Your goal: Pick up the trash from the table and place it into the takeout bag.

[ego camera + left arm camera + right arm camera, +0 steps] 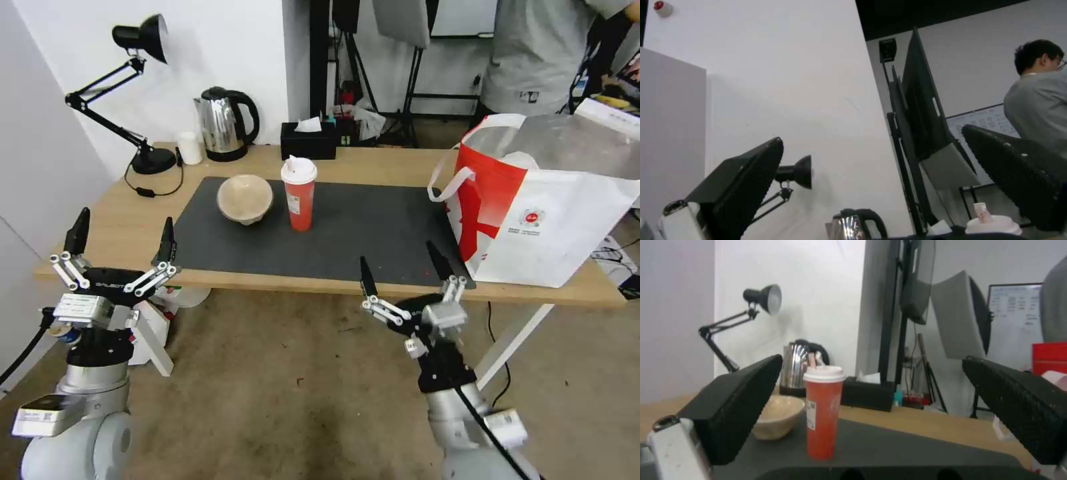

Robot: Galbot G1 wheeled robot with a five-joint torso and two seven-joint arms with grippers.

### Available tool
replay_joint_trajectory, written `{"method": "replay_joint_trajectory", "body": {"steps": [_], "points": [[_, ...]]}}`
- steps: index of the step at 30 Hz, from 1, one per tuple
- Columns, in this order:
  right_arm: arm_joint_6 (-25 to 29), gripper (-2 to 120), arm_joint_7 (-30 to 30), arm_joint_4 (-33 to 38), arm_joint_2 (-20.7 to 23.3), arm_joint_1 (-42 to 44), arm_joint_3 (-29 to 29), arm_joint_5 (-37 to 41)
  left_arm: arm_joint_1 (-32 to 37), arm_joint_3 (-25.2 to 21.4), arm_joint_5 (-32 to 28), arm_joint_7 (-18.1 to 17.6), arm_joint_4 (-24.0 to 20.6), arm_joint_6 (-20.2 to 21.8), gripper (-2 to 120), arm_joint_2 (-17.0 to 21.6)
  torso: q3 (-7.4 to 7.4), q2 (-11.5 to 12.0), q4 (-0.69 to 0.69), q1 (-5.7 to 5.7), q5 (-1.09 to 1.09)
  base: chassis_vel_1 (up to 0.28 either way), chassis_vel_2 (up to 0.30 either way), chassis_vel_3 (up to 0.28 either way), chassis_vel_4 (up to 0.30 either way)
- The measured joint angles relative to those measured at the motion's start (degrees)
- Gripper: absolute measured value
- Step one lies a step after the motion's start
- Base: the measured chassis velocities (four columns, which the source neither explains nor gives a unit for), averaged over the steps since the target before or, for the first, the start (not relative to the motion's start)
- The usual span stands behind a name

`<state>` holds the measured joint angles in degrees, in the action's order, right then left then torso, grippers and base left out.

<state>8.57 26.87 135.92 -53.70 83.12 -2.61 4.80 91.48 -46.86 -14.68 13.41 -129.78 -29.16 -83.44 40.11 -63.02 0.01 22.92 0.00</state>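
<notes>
On the table's [100, 233] dark mat, a beige paper-pulp bowl [245, 198] [775, 416] stands beside a tall red cup with a white lid [299, 193] [823, 411]. The cup's lid [993, 225] peeks into the left wrist view. The white takeout bag [540, 200] with a red side panel [1049, 358] stands open at the table's right end. My left gripper [125, 220] [872, 134] is open, empty, at the front left edge. In front of the table's near edge, below the mat, my right gripper [398, 257] [872, 358] is open and empty, facing the cup.
Along the back edge stand a black desk lamp [137, 60], a steel kettle [223, 123], a small white cup [190, 147] and a black tissue box [308, 140]. A person stands behind the bag. White table legs and cables lie under the right end.
</notes>
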Motion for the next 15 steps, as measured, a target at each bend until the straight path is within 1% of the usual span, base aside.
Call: {"method": "replay_joint_trajectory", "body": {"steps": [2, 9, 12, 13, 15], "points": [[-0.74, 100, -0.63, -0.47, 1.16, -2.48, -0.11, 2.09, 0.07, 0.47, 0.02, -0.02, 0.01, 0.03, 100, -0.33, 0.0, 0.0, 0.0, 0.0, 0.0, 0.0, 0.0, 0.0, 0.0], [-3.11, 100, -1.56, -0.54, 2.9, -5.92, 0.04, 7.44, 0.18, 1.14, 0.11, -0.03, 0.38, 0.07, 100, -0.8, 0.0, 0.0, -0.01, 0.0, 0.0, 0.0, 0.0, 0.0, 0.0], [-5.64, 100, -1.95, -0.52, 4.26, -8.11, 0.2, 12.87, -0.11, 1.67, 0.24, -0.03, 0.71, 0.14, 100, -0.69, 0.0, 0.0, -0.01, 0.0, 0.0, 0.0, 0.0, 0.0, 0.0], [-5.64, 100, -1.95, -0.52, 4.26, -8.11, 0.2, 12.87, -0.11, 1.67, 0.24, -0.03, 0.71, 0.14, 100, -0.69, 0.0, 0.0, -0.01, 0.0, 0.0, 0.0, 0.0, 0.0, 0.0], [-7.35, 100, -1.97, -0.44, 4.65, -9.15, 0.48, 15.7, -0.3, 2.11, 0.41, -0.04, 0.98, 0.17, 100, -0.62, 0.0, 0.0, -0.01, 0.0, 0.0, 0.0, 0.0, 0.0, 0.0]]}}
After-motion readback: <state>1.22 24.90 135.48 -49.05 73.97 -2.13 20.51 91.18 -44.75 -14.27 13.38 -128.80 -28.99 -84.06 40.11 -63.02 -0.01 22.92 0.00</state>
